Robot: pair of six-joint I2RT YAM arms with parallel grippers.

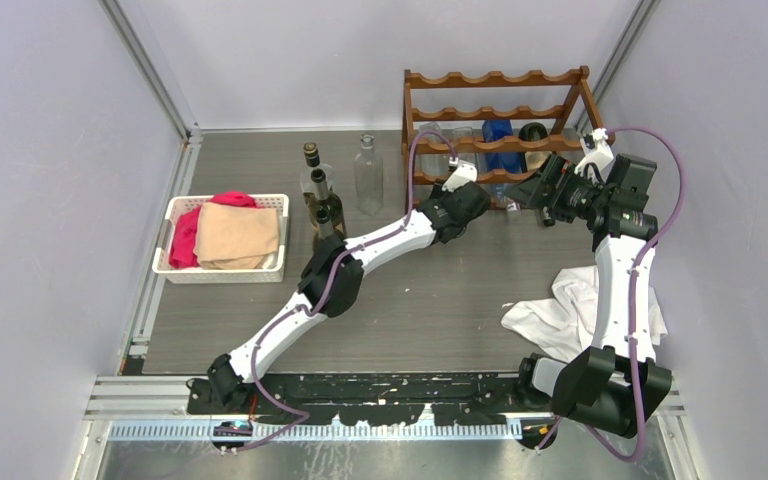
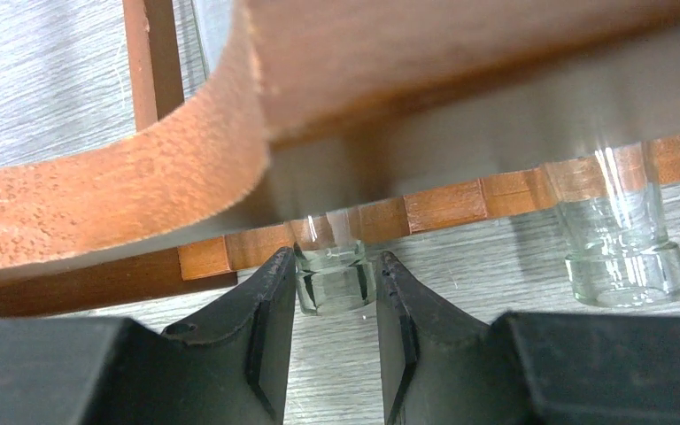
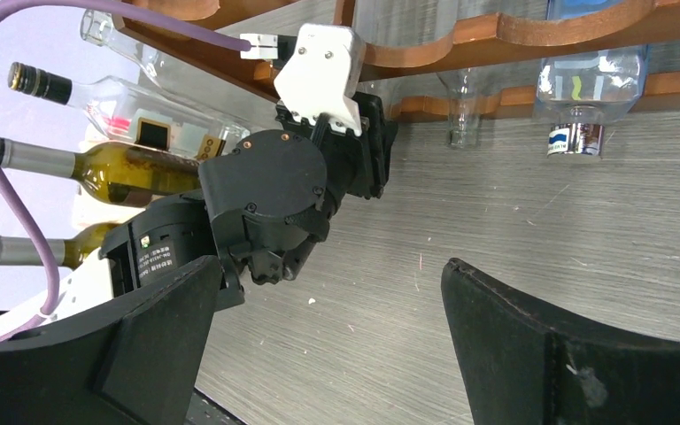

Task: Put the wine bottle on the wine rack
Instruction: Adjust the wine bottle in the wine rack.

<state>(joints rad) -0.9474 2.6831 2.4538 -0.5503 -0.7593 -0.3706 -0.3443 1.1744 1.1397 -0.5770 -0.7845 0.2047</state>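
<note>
wine bottle (image 2: 335, 283), clear glass, lies on its side low in the wine rack (image 1: 520, 78) at the left end. its mouth pokes out over the front rail toward the arms. left pincer (image 2: 334, 254) is clamped on that mouth from both sides, glass touching each finger. right pincer (image 3: 329, 266) gapes wide and holds nothing, hanging over the counter (image 1: 440, 300) near the rack's right front and facing the left arm.

step looks like seating the bottle and letting go. can't tell if the body sits on both rails, since the upper rail blocks the left wrist view.

doing it well, my read:
- push straight along the bottle's axis, no twist, neck kept centred in its scallop.
- stay low. the rail just above the pincer is close and lifting would knock it.
- open only once the weight is on the wood. smooth round glass could roll or slide back out.
- pull straight back so the fingers don't drag the lip.
- second clear bottle (image 2: 624, 257) sits in the next slot to the right, near but apart, so don't swing that way.
- right arm should hold off, it's close to the rack.
</note>
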